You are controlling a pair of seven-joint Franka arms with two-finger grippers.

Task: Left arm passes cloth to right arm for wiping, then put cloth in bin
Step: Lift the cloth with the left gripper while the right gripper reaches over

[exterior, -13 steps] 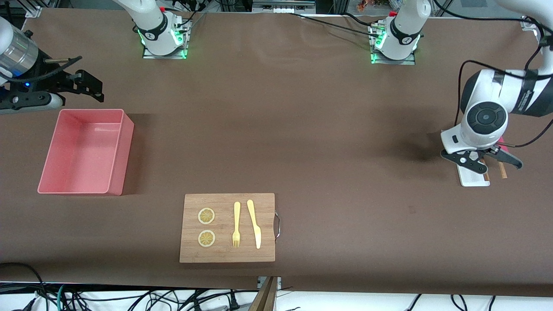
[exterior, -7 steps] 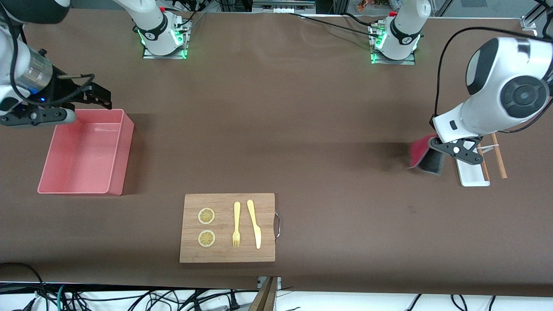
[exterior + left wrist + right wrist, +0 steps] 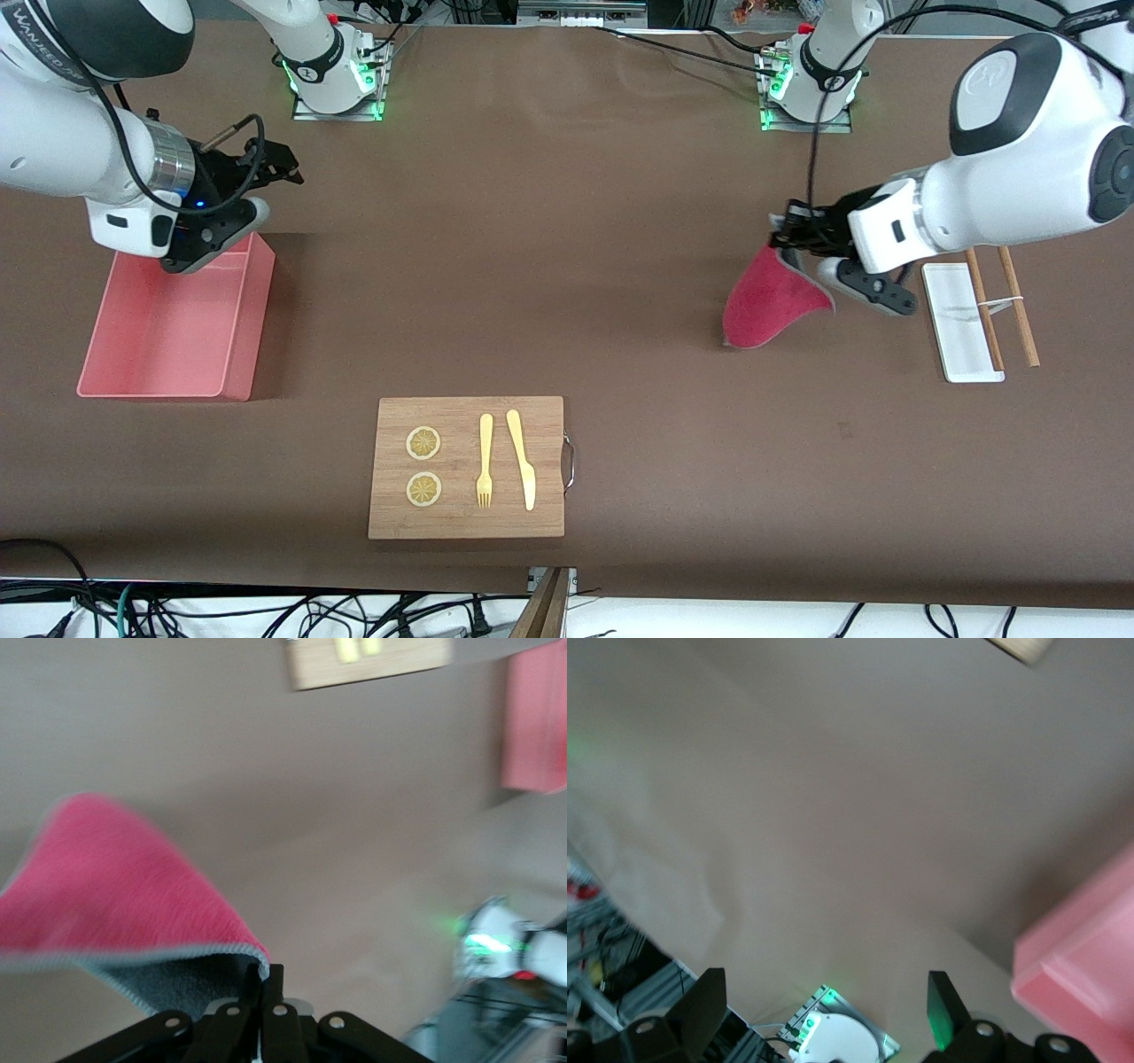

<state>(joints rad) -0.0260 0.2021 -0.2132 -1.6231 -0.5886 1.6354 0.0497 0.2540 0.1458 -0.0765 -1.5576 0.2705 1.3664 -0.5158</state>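
The cloth (image 3: pixel 766 306), crimson-pink with a grey backing, hangs by one corner from my left gripper (image 3: pixel 787 236), which is shut on it above the bare table, toward the left arm's end. In the left wrist view the cloth (image 3: pixel 115 868) droops away from the pinched fingertips, and my left gripper (image 3: pixel 263 976) grips its grey edge. My right gripper (image 3: pixel 276 165) stands open with nothing in it, over the table by the corner of the bin (image 3: pixel 255 328). The right wrist view shows its open gripper (image 3: pixel 824 994) and a corner of the bin (image 3: pixel 1090 966).
A wooden cutting board (image 3: pixel 467 523) with a fork, a knife and two lemon slices lies near the front edge. A small white board with wooden legs lies at the left arm's end. The arms' bases stand along the table's edge farthest from the camera.
My left gripper has lifted the cloth from beside the white board and carried it toward the table's middle. My right arm has swung in from the table's end to the bin's corner.
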